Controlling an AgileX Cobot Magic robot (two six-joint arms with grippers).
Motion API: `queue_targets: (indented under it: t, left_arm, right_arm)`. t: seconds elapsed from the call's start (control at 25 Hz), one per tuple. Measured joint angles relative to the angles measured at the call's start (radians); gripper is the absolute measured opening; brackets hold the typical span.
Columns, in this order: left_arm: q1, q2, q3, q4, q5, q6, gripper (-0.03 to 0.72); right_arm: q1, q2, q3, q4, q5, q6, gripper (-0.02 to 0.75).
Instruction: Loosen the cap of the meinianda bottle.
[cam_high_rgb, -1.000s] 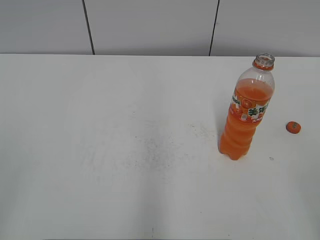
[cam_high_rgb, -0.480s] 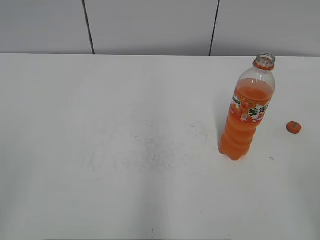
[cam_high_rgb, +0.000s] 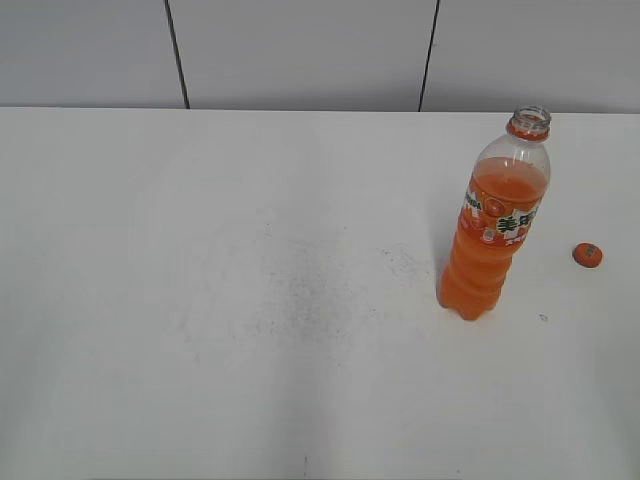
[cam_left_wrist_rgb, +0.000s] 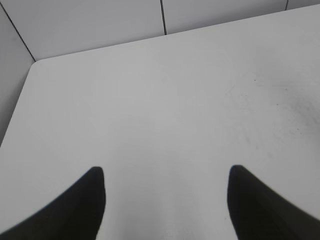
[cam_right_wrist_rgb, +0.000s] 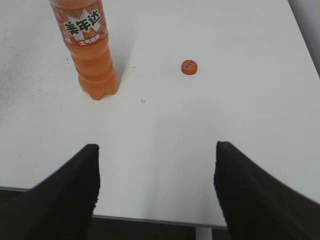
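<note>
The meinianda bottle stands upright on the right of the white table, its neck open with no cap on it. It also shows in the right wrist view. The small orange cap lies on the table to the right of the bottle, apart from it, and shows in the right wrist view. My right gripper is open and empty, above the table's near edge, well short of both. My left gripper is open and empty over bare table. Neither gripper shows in the exterior view.
The white table has faint dark scuff marks near its middle. A grey panelled wall runs along the far edge. The table's near edge and right edge show in the right wrist view.
</note>
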Motion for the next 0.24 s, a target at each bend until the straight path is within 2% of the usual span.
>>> queue_targets:
  t: [0.24]
  left_arm:
    - [0.000, 0.000, 0.000, 0.000, 0.000, -0.001, 0.470]
  right_arm:
    - [0.000, 0.000, 0.000, 0.000, 0.000, 0.000, 0.531]
